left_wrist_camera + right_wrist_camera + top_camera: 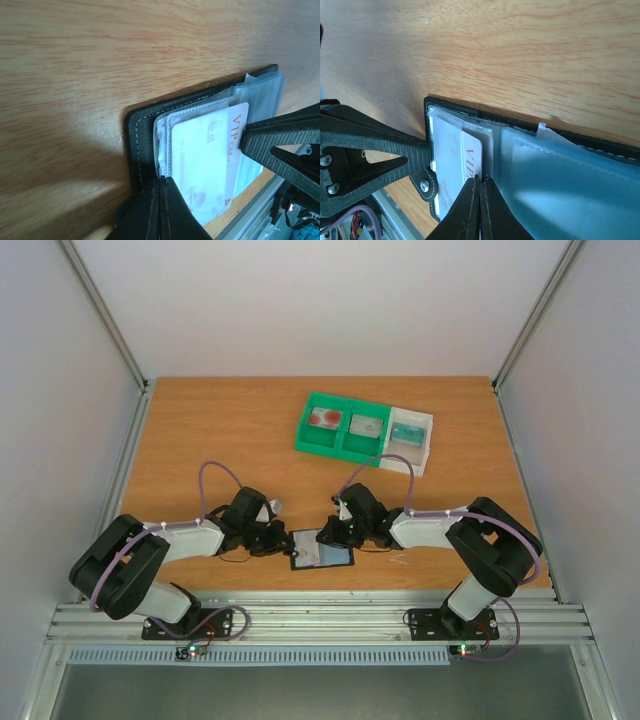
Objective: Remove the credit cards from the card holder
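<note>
Tabletop (pixel 220 430): left pincer (pixel 161 181) clamps card holder (pixel 137 135), right pincer (pixel 480 179) closed at credit card (pixel 472 150), green tray (pixel 325 449) beyond.

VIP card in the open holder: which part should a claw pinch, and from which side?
Pinch the VIP card by its printed end, from the fold side: that end pokes out of the clear sleeve, the rest is tucked in. The right claw is shut there; the left claw pins the card holder at its outer edge.

Card holder (pixel 322 550) near table (pixel 200 430) front, card (pixel 210 150) inside; trays (pixel 345 430) behind, prob. w/ cards (pixel 326 418).
</note>
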Controlling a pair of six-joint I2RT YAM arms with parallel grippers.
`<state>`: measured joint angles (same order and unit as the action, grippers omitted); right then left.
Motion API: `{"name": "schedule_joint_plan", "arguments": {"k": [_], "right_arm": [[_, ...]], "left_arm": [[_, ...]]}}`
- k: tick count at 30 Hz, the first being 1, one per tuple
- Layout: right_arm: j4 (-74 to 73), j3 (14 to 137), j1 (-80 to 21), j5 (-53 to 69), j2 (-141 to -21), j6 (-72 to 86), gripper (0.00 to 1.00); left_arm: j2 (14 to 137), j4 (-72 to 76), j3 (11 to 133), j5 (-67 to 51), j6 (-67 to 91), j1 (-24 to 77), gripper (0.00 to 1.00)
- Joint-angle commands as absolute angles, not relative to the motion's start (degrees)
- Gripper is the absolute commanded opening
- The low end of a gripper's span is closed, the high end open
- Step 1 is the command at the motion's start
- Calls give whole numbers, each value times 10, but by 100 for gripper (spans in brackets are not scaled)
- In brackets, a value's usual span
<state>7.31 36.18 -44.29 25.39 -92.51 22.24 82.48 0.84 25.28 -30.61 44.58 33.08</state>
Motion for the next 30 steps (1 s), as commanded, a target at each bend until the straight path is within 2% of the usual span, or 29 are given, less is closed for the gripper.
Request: {"name": "schedule_joint_plan", "arguments": {"k": [1,16,20,22,27,30], "right_arm": [[82,354,-435,254,-911,206,1],[85,341,-411,272,-914,199,1],[87,351,-411,300,-934,195,13],[93,350,-412,304,-945,194,14],[112,347,-412,313,-968,201,14],[111,350,-412,314,-967,198,6]], "left_arm": [[849,-11,236,-268,435,335,2],[844,-9,231,-269,439,335,2],[843,-10,230,-266,439,335,2],[845,-8,230,-266,439,335,2],[846,-6,228,-268,445,335,2],[844,-6,228,-268,446,335,2]]}}
